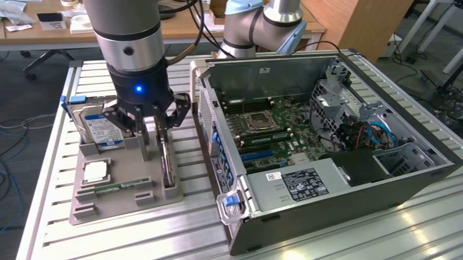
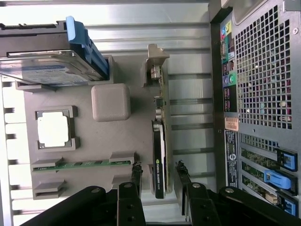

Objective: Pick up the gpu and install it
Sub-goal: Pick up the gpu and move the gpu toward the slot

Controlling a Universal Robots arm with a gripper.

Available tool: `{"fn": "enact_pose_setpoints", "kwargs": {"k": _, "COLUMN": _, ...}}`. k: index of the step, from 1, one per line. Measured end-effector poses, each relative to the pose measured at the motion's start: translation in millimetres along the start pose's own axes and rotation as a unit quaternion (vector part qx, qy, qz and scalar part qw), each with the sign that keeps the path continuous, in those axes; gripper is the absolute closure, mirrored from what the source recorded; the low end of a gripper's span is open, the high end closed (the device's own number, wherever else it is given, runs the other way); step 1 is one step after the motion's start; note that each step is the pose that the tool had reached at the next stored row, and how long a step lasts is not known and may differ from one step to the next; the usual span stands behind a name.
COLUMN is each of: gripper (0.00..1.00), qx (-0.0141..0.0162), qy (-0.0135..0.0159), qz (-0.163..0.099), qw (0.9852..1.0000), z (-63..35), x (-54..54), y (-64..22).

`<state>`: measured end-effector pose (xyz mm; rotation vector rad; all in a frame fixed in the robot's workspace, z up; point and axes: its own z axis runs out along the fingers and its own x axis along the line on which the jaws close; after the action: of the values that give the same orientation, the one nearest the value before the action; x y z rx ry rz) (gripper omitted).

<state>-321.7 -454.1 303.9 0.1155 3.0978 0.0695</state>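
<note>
- One gripper [image 1: 155, 140] was positioned over one grey holder tray [image 1: 123, 208], which lay on the slatted metal table [image 1: 181, 233].
- The jaws were spread. In the wrist view the two fingertips [image 2: 136, 172] were seen on either side of the card, with a gap on each side and no contact.
- One gpu [image 1: 167, 165] was stood on its long edge in a slot of the tray, on the side of the tray nearest the computer case [image 1: 326, 189]. In the wrist view the gpu [image 2: 160, 136] lay directly between the fingers of the gripper [image 2: 159, 170], with its silvery end bracket at the end far from the fingers.
- It was not lifted and not installed.
- One hard drive [image 1: 100, 127] with a blue-white label was held in the tray, at the end towards the exterior view's left.
- One square processor chip [image 1: 95, 171] was seated flat in its own recess, beside the hard drive.
- One narrow green memory stick [image 1: 116, 187] was set on edge in a slot near the chip.
- One grey square block [image 2: 110, 102] was raised from the tray between the hard drive and the card.
- One computer case was laid on its side, open, just beside the tray, with one motherboard [image 1: 268, 130] exposed.
</note>
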Motion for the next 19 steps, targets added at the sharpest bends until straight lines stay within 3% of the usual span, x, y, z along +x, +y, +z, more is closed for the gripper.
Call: {"fn": "enact_pose_setpoints", "kwargs": {"k": 19, "gripper": 0.58, "qx": -0.0001, "qy": -0.0001, "qz": 0.000, "qw": 1.0000, "z": 4.8, "x": -0.8, "y": -0.1}}
